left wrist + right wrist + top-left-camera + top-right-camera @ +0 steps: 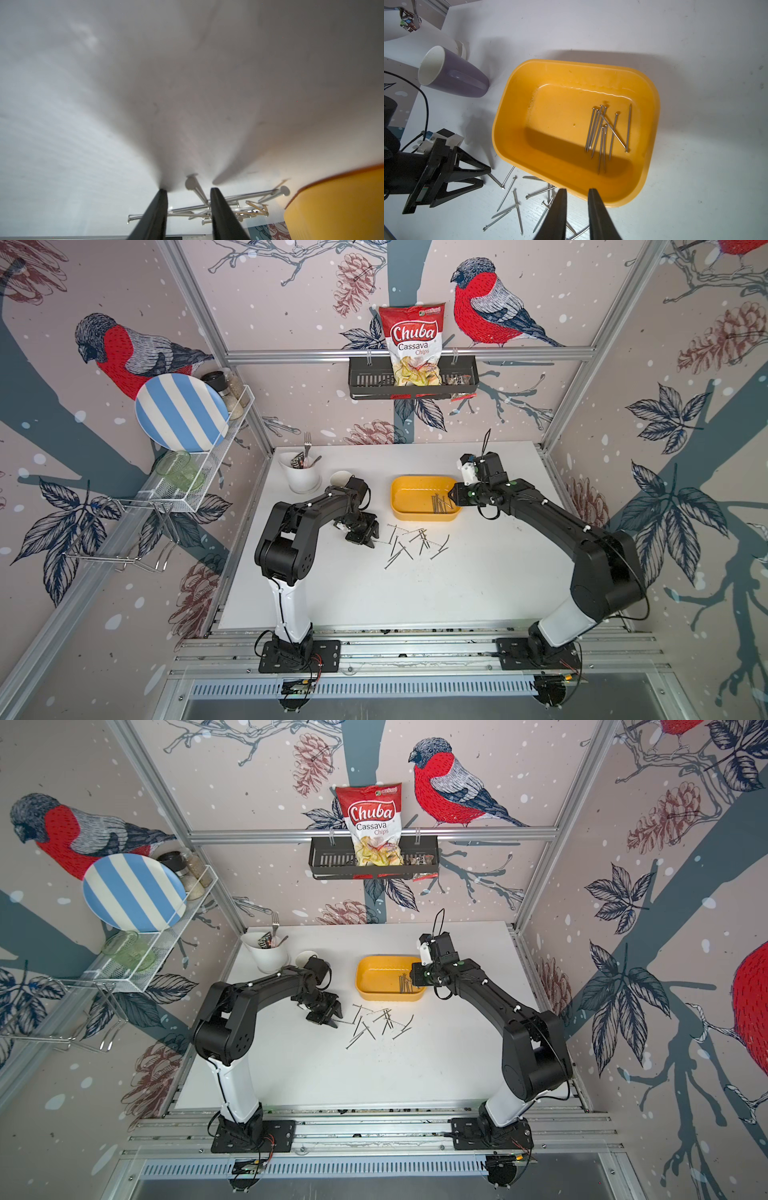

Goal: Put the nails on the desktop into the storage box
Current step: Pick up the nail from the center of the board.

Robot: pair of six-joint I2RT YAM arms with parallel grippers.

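Several loose nails (409,545) (374,1025) lie scattered on the white desktop (415,597), just in front of the yellow storage box (409,483) (374,961). Several more nails (606,133) rest inside the box (512,104), toward its right end. My left gripper (374,539) (485,176) is low at the left edge of the scatter. Its jaws (189,190) stand apart, with one nail's head lying on the table in the gap, not gripped. My right gripper (451,493) (577,190) hovers over the box's right end, open and empty.
A purple mug (454,76) stands upright left of the box, beside a white utensil holder (301,479). A black wall basket (411,381) with a chips bag hangs on the back wall. A wire rack with a striped plate (183,414) sits on the left wall.
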